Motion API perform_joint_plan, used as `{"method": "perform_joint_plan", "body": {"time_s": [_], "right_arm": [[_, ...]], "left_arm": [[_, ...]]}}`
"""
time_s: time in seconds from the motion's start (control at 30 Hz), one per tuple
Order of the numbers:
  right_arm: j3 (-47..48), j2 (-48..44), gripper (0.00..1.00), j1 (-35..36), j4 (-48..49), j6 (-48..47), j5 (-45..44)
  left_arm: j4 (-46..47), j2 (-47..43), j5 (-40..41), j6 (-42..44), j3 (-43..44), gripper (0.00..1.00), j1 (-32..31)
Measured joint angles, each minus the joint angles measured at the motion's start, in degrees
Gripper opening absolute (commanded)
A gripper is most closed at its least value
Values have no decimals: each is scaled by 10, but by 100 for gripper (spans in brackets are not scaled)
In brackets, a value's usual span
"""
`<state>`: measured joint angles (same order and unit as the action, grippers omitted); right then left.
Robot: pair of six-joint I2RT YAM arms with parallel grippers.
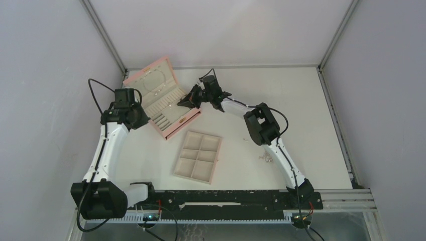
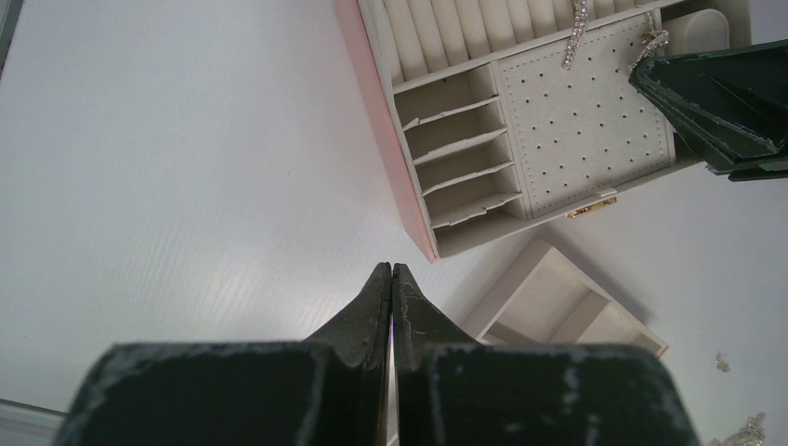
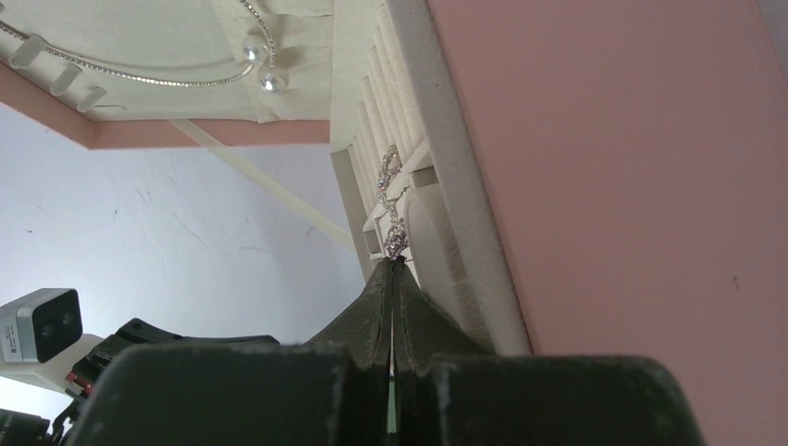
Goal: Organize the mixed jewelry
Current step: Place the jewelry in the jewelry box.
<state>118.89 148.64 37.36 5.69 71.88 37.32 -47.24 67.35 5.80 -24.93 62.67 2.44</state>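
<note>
Right fingers [image 3: 379, 297] pressed together over the far right part of the open pink box [image 3: 632, 186]. A short sparkling silver strand [image 3: 394, 232] appears pinched by its end at their tips. The strand lies along the cream ridge beside the padded ring rolls [image 2: 446, 28], at the edge of the perforated cream panel [image 2: 581, 121].

Left fingers [image 2: 372, 302] closed on nothing, hovering over bare tabletop [image 2: 186, 186] on the near left side of the box.

Thin silver necklace with two pearl beads [image 3: 262, 67] hangs inside the lid. Small heap of loose silver pieces [image 1: 263, 157] on the tabletop, right of the beige six-compartment tray [image 1: 193, 168] and well apart from the box.

Step in hand, as I judge it: laying the strand into the box.

- Bring the tips low before releasing, so the strand settles flat and does not spring out.
- Open only slightly; a thin chain may cling to one finger, so lift straight up and check that it drops.
- Keep it off the ridge, or it can slide between sections.
- Leave the left arm parked, clear of the box.
</note>
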Motion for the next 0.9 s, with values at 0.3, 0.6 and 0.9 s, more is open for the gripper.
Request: {"method": "perform_joint_plan", "body": {"time_s": [0.3, 0.6, 0.9], "right_arm": [[16, 9, 0, 0, -4, 0, 1], [26, 10, 0, 2, -25, -22, -3], [23, 8, 0, 2, -27, -32, -9]], "left_arm": [[0, 0, 0, 0, 0, 4, 0], [0, 0, 0, 0, 0, 4, 0], [0, 0, 0, 0, 0, 4, 0]]}}
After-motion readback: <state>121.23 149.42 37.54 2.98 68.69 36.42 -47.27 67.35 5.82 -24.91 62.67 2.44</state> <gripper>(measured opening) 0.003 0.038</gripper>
